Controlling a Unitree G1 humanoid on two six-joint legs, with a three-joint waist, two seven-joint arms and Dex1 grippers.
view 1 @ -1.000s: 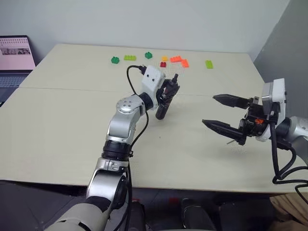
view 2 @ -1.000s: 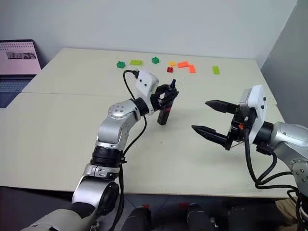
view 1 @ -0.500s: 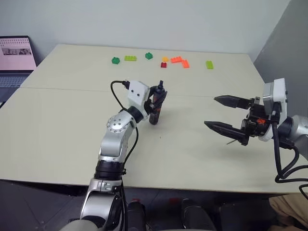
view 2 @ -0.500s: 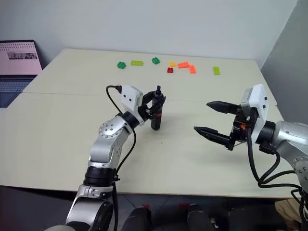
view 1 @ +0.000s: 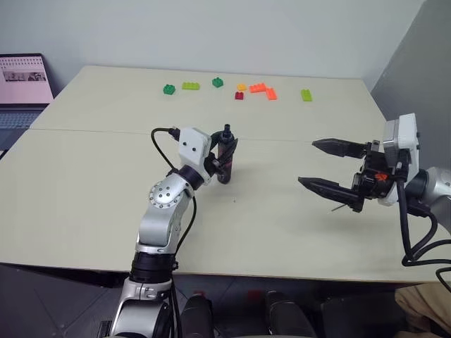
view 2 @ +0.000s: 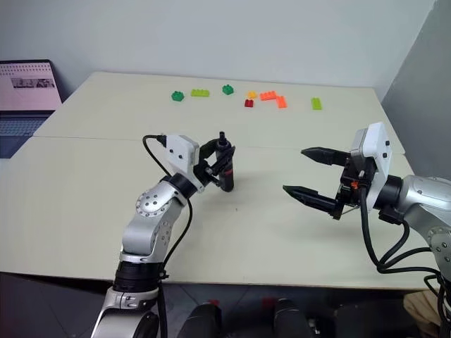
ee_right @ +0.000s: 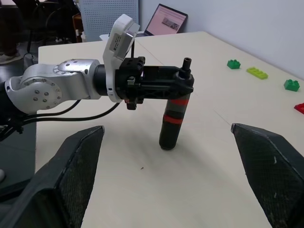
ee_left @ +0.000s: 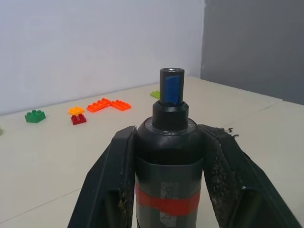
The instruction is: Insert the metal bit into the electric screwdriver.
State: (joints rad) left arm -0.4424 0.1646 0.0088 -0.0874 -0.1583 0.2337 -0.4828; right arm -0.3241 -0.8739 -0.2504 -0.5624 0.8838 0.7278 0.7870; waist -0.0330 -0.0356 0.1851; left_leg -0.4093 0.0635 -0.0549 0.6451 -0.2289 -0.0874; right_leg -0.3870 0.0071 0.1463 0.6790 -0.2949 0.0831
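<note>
A: Right, entry for this moment. Where is the slim black pen-shaped electric screwdriver (view 1: 224, 167)?

B: Upright over the pale beige table (view 1: 84, 183), clamped across its upper body by the left end effector (view 1: 226, 149). One black finger presses each side, so that end effector is closed on it.

A: Orientation?

B: Collar end up. The left wrist view looks at the small socket (ee_left: 171, 88) on top, which has a blue lining. The red-orange band (ee_left: 166, 202) sits just below the fingers. As for the blunt lower end, I cannot tell whether it touches the table surface.

A: And the right end effector (view 1: 308, 162)?

B: Well apart from the screwdriver, on its right, pointing back toward it. Its two black fingers are spread wide with nothing between them. The right wrist view frames the screwdriver between the two fingers.

A: The thin dark grey metal bit (view 1: 338, 208)?

B: A thin dark sliver shows just under the right end effector's lower finger, far from the screwdriver. I cannot tell whether it lies on the table or is attached to the finger.

A: Anything else?

B: Beyond the screwdriver, near the far table edge, is a row of toy bricks: green (view 1: 169, 89), orange (view 1: 262, 89), red (view 1: 239, 95) and light green (view 1: 306, 94). An open laptop (view 1: 25, 84) stands far to the screwdriver's left, off the table.
</note>
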